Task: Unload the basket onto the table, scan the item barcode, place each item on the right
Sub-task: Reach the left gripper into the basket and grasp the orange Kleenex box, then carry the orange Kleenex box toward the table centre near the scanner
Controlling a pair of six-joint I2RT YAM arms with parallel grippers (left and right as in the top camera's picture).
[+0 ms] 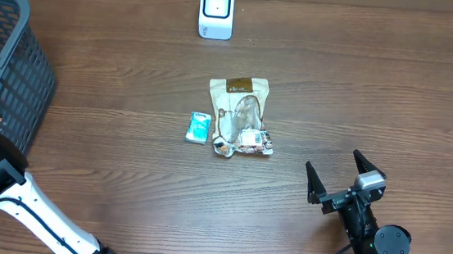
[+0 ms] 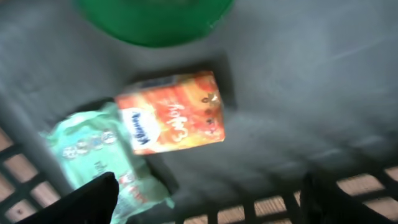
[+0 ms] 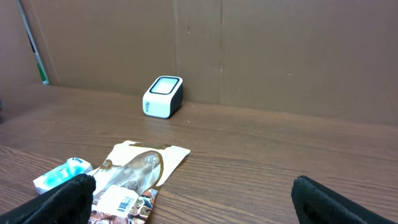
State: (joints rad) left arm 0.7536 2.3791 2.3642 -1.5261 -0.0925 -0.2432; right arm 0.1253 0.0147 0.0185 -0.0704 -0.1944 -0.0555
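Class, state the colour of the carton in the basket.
The carton is orange; best seen in left wrist view.

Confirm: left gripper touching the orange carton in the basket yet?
Apart. Left wrist view: left gripper open, both fingers low in frame, clear gap up to the orange carton.

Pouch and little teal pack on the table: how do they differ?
The pouch is much bigger than the teal pack. The pouch is tan and brown, with a white barcode label facing up. The teal pack is teal and white, and I can make out no barcode on it. Both lie flat on the table, side by side.
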